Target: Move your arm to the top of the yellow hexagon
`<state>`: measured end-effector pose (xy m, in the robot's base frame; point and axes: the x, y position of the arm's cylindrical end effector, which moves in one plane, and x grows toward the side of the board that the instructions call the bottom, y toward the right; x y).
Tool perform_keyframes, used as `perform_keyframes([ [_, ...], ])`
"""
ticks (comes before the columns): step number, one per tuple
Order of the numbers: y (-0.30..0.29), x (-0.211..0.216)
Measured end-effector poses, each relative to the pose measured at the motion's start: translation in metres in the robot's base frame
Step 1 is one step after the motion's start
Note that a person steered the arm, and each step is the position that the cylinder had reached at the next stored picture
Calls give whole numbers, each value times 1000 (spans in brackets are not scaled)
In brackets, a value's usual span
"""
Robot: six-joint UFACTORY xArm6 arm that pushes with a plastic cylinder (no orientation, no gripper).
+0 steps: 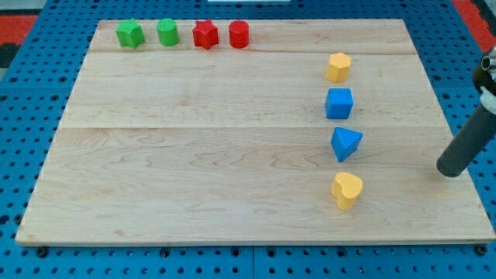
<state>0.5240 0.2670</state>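
**Tip at right edge, yellow hexagon not yet reached**

We have no pincer on this rig, so there is no open or closed state to log; the arm ends in a bare rod. My tip (448, 170) rests near the view's right edge of the board (194, 155), touching no block.

The yellow hexagon (338, 67) sits toward the view's top right, heading a column: blue cube (339, 103) below it, then blue triangle (346, 143), then yellow heart (346, 190). My tip is well apart from the hexagon, to its right and lower, about level with the gap between triangle and heart.

Risks, as we judge them: a straight diagonal toward the hexagon's top side could clip the hexagon's right flank and shove it leftward. Swinging too far left early could knock the blue cube. The safer route seems to be up the right margin first, then left above the hexagon. There is only a narrow strip between the hexagon and the board's top edge, so overshoot is possible.

Surface: pale wooden board, planks running left to right, lying on a blue perforated base (23, 256). Along the top left stand a green star (130, 33), green cylinder (167, 32), red star (204, 35) and red cylinder (239, 35), all well clear of our path.
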Motion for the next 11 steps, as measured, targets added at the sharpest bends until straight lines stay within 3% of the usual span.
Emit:
perform_keyframes([
  [4, 1, 1],
  [5, -11, -20],
  [6, -11, -87],
  [8, -93, -222],
  [9, -97, -282],
  [10, -124, -299],
  [11, -207, -265],
])
